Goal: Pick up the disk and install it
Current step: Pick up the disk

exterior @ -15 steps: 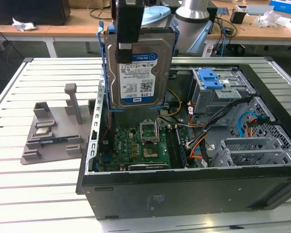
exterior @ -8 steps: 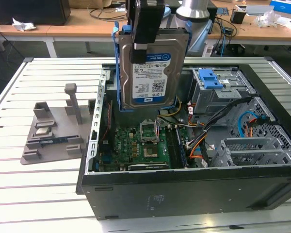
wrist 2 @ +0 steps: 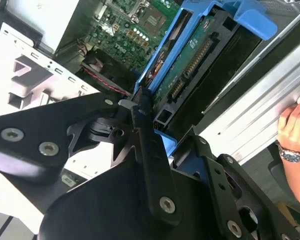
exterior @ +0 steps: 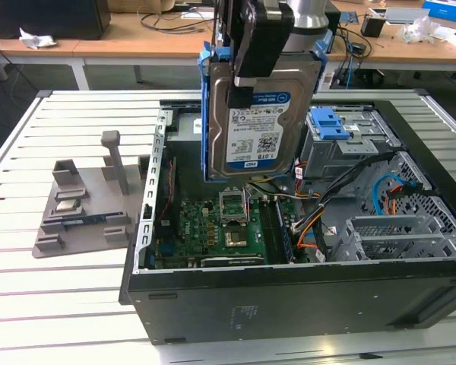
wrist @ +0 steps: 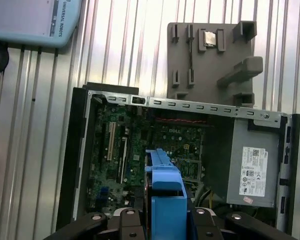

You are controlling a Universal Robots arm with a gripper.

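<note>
- Exterior view shows the pick-up done: the gripper (exterior: pixel 247 76) is clamped shut on the upper part of the disk (exterior: pixel 260 129), with one black finger pressed on its labelled face.
- The disk hangs upright over the open computer case (exterior: pixel 289 300), label facing the camera, blue rail frame along its sides.
- Installing is not done: the disk sits in no bay and touches nothing but the fingers.
- In the second wrist view the disk's connector edge (wrist 2: pixel 190 62) faces up toward the camera, and one finger (wrist 2: pixel 146 135) bears on the frame.
- Its lower edge stands apart from the motherboard and the loose cables (exterior: pixel 319 209) under it, so I judge them the likeliest snag.
- The silver drive cage (exterior: pixel 338 156) with its blue latch (exterior: pixel 328 122) lies just beside the disk, on the exterior view's right.
- Room above the case is open; the case wall toward the exterior view's left is well apart.
- A person's hand (wrist 2: pixel 295 125) rests at the table's edge in the second wrist view, near the arm's working space.
- The grey fixture (exterior: pixel 83 205) lies outside the case, well apart.
</note>
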